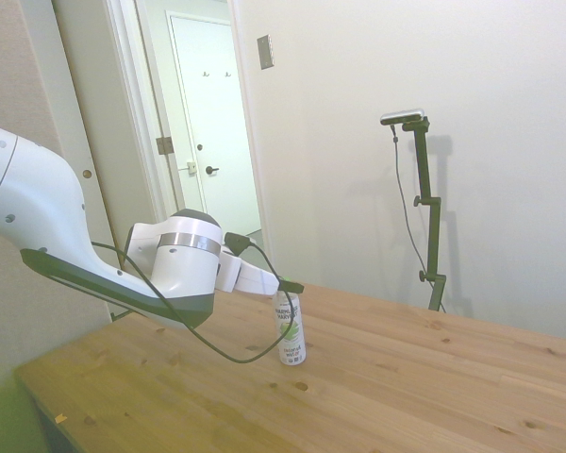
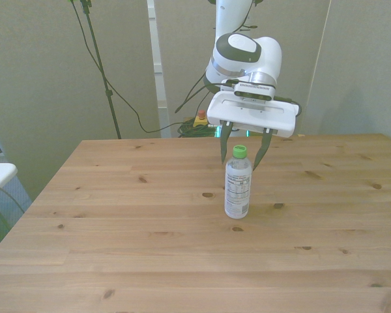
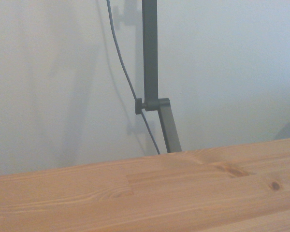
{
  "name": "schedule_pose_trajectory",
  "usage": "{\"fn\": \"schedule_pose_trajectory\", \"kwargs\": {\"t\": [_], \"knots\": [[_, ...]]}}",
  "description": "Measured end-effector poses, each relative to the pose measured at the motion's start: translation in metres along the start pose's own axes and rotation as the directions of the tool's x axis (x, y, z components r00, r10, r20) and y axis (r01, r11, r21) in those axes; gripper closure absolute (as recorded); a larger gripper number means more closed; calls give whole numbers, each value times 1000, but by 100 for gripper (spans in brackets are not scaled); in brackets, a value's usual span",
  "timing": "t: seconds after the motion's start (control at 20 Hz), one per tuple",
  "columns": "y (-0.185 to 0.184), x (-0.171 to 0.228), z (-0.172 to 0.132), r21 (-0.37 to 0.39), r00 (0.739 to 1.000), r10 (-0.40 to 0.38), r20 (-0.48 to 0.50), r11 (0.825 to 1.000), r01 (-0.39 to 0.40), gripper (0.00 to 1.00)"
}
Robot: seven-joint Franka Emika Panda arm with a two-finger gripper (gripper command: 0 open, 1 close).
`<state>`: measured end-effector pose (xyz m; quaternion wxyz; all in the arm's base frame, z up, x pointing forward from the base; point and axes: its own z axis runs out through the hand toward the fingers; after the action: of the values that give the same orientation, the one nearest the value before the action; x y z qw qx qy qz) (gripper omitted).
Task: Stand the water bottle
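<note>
Side view: the white arm [image 1: 85,255] comes in from 9 o'clock and ends in the gripper [image 1: 291,287], which sits at the top of the water bottle [image 1: 291,330]. The bottle stands upright on the table [image 1: 406,377], at about 6 o'clock from the gripper. From this angle the bottle's cap is hidden behind the gripper, and I cannot tell here whether anything touches it.

Front view: the water bottle [image 2: 238,184] stands upright near the middle of the table [image 2: 117,222], its green cap [image 2: 240,152] on top and its label facing the camera. The gripper [image 2: 244,155] reaches in from behind it, pointing mostly forward and tilted slightly down, with its two dark fingers [image 2: 224,145] spread wide, one at 9 o'clock and the other at 3 o'clock of the cap. A clear gap shows on each side, so the fingers flank the cap without touching it and the bottle stands on its own.

This view shows the spread of the fingers and the free cap, which the side view hides. The side view in turn shows an open doorway [image 1: 208,132] behind the arm. The wrist view shows only bare table [image 3: 145,193] boards, a pale wall [image 3: 241,67] and a dark camera stand with its cable; the bottle is out of it.
</note>
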<state>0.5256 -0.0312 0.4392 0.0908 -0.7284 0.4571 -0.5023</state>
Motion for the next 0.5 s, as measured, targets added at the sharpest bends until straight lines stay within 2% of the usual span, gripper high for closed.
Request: {"fn": "schedule_pose_trajectory", "kwargs": {"t": [0.25,0.5], "knots": [[-23,15,-25,11,999,23,35,1000,-23,0],[-21,19,-54,-7,995,21,94,1000,-20,0]]}}
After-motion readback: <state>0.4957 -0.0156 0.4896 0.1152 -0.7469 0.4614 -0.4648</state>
